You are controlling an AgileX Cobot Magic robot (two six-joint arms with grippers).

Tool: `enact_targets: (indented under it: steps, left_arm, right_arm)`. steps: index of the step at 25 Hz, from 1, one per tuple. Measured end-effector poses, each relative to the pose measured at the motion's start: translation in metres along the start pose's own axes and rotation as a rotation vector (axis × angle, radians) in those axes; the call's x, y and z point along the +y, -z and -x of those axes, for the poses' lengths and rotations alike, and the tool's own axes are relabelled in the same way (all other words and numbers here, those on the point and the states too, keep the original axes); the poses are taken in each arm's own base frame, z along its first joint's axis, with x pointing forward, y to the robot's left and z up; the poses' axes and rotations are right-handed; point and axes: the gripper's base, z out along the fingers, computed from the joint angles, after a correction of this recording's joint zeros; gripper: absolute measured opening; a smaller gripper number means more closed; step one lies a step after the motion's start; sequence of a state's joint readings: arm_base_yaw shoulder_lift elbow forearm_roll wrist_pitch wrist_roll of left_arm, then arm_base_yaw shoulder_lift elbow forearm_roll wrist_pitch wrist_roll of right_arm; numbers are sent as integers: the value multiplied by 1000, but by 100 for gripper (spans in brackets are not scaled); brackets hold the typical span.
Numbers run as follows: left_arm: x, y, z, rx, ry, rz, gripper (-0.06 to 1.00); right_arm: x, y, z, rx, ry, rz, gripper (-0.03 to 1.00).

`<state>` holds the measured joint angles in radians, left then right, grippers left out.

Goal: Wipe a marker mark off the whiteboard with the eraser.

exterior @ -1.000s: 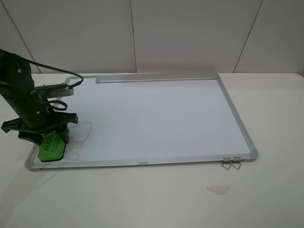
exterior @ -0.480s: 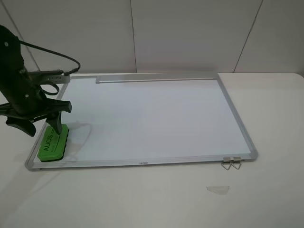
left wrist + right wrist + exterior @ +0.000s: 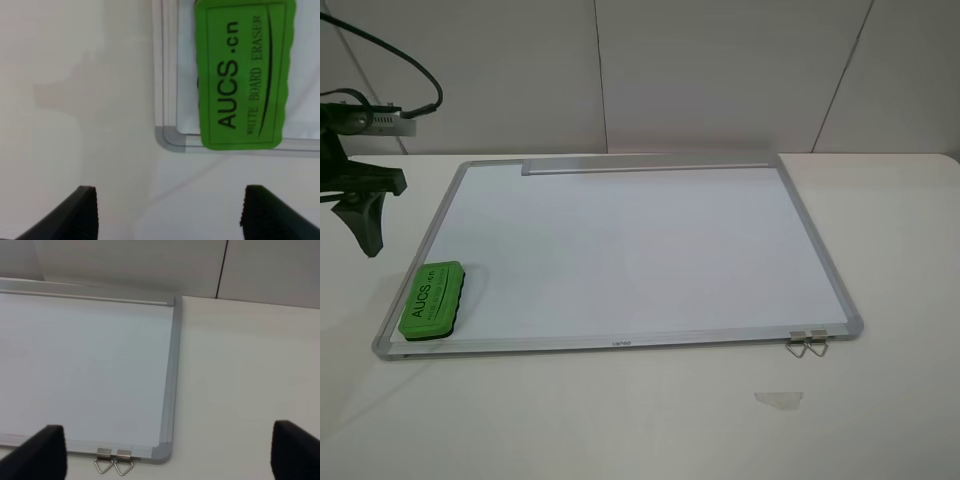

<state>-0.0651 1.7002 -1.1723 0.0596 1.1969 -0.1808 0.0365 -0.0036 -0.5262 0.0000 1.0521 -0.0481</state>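
Observation:
The whiteboard [image 3: 620, 250] lies flat on the table and its surface looks plain white; no marker mark shows in any view. The green eraser [image 3: 432, 298] rests lettering-up on the board's near left corner, free of any grip. In the left wrist view the eraser [image 3: 242, 75] lies beyond my left gripper [image 3: 170, 212], which hangs open above the table beside the board's corner frame [image 3: 167, 137]. One of its dark fingers [image 3: 365, 225] shows at the left edge of the high view. My right gripper [image 3: 172, 455] is open and empty held back from the board, facing its right side.
A silver tray strip [image 3: 645, 163] runs along the board's far edge. Two metal clips [image 3: 807, 343] hang off the near right corner, also seen as clips [image 3: 114, 462] in the right wrist view. A pale tape scrap [image 3: 778, 399] lies on the table in front.
My left gripper let go of the eraser, rose and drew back to the left off the board. The eraser stayed at the near left corner.

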Motion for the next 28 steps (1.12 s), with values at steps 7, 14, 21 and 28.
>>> enact_targets:
  steps: [7, 14, 21, 28]
  left_arm:
    - [12, 13, -52, -57, 11, -5, 62]
    - [24, 10, -131, -145, 17, -21, 62]
    - [35, 1, -199, -326, 28, -50, 62]
    - [43, 5, -253, -647, 37, -98, 62]
  right_arm:
    - [0, 0, 0, 0, 0, 0, 82]
    - [0, 0, 0, 0, 0, 0, 82]
    - [0, 0, 0, 0, 0, 0, 82]
    - [0, 0, 0, 0, 0, 0, 82]
